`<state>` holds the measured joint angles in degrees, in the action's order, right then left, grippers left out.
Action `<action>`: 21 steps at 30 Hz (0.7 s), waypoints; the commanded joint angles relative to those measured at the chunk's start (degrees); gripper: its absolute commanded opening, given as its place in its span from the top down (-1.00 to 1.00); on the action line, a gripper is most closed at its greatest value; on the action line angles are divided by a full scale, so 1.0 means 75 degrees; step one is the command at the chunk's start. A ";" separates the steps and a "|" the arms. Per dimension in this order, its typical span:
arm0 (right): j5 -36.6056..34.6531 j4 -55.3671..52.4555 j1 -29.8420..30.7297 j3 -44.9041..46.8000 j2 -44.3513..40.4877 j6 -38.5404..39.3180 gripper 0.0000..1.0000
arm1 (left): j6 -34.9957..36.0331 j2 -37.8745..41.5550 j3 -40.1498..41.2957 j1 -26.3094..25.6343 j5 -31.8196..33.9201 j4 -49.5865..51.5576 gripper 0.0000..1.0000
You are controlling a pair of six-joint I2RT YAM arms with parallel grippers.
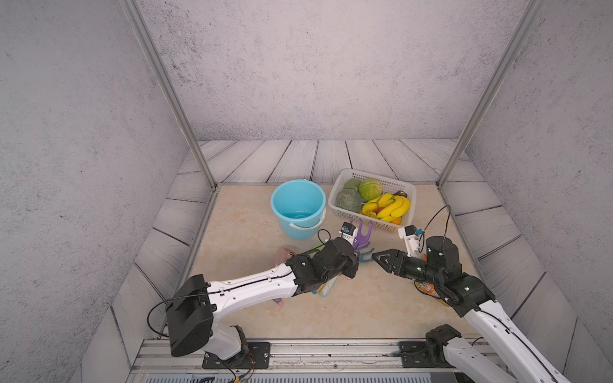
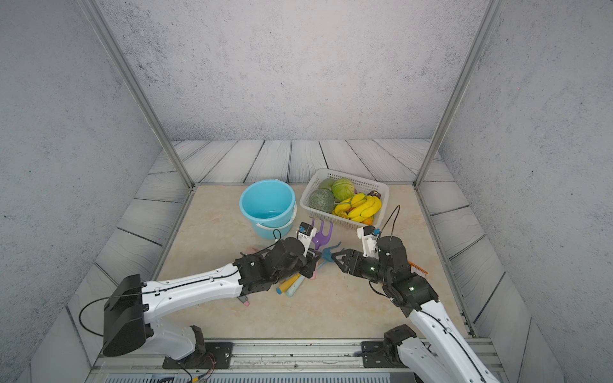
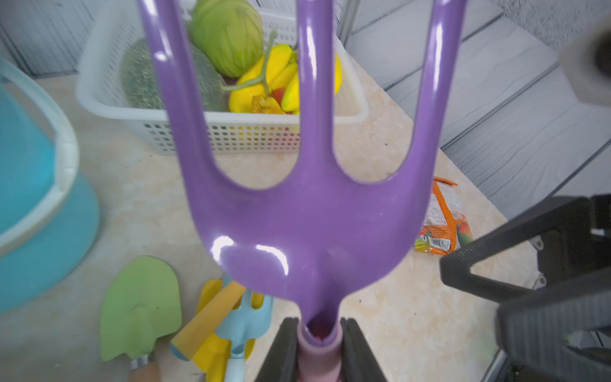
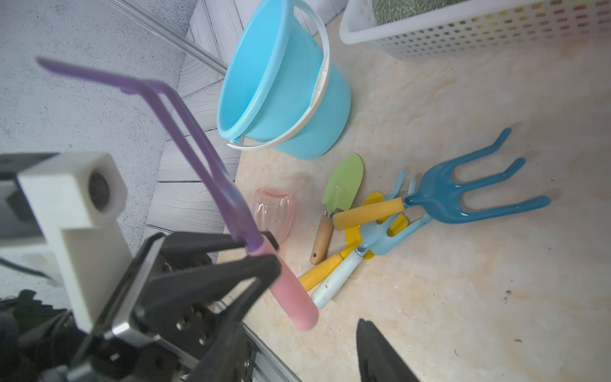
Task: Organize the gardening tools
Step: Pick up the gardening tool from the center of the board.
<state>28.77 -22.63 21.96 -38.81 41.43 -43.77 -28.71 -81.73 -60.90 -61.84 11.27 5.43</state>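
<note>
Purple fork [image 3: 307, 215] pinched at its pink handle by the left gripper [image 3: 319, 345].
The fork is held clear of the table [image 3: 148, 198], with its tines pointed away from the gripper toward the white basket [image 3: 99, 106] (fruit and vegetables inside). Below that gripper, a green trowel [image 4: 344, 185] and a blue rake [image 4: 463, 198] are piled with other tools. The right gripper [image 3: 471, 292], just beside the fork, is seen spread and empty.

Nothing legible — print on orange packet [image 3: 441, 220] blurred.

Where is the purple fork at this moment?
The purple fork is off the table, clamped by its pink handle in the left gripper; in both top views its tines point toward the basket, right of the bucket.
</note>
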 commanded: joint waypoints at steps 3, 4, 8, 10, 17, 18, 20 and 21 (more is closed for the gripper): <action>-0.0253 0.0025 0.0026 0.0232 -0.0031 0.0199 -0.19 | 0.0447 0.0726 -0.0407 0.0987 0.0214 0.0576 1.00; -0.0251 0.0052 0.0029 0.0288 -0.0011 0.0199 -0.19 | 0.0553 0.0770 -0.0562 0.1211 0.0237 0.0700 1.00; -0.0273 0.0236 0.0027 0.0548 0.0029 0.0182 -0.19 | 0.1021 0.0765 -0.1277 0.2276 0.0300 0.0905 1.00; -0.0284 0.0330 0.0026 0.0654 0.0070 0.0187 -0.19 | 0.1169 0.0581 -0.1657 0.2727 0.0270 0.0892 1.00; -0.0111 0.0440 0.0064 0.0827 0.0546 0.0336 -0.18 | 0.1440 -0.0859 -0.2780 0.3903 0.0037 0.0461 1.00; -0.0090 0.0445 0.0051 0.0837 0.0608 0.0351 -0.18 | 0.1470 -0.1051 -0.2831 0.3992 0.0044 0.0309 1.00; -0.0053 0.0560 0.0045 0.0927 0.0717 0.0340 -0.18 | 0.1519 -0.1496 -0.2978 0.4179 0.0002 -0.0046 1.00; -0.0047 0.0617 0.0055 0.0974 0.0760 0.0340 -0.18 | 0.1539 -0.1683 -0.3020 0.4244 0.0002 -0.0205 1.00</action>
<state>27.57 -19.51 21.96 -32.49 46.28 -42.37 -18.92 -91.20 -82.06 -31.35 12.05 7.46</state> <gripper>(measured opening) 0.591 0.228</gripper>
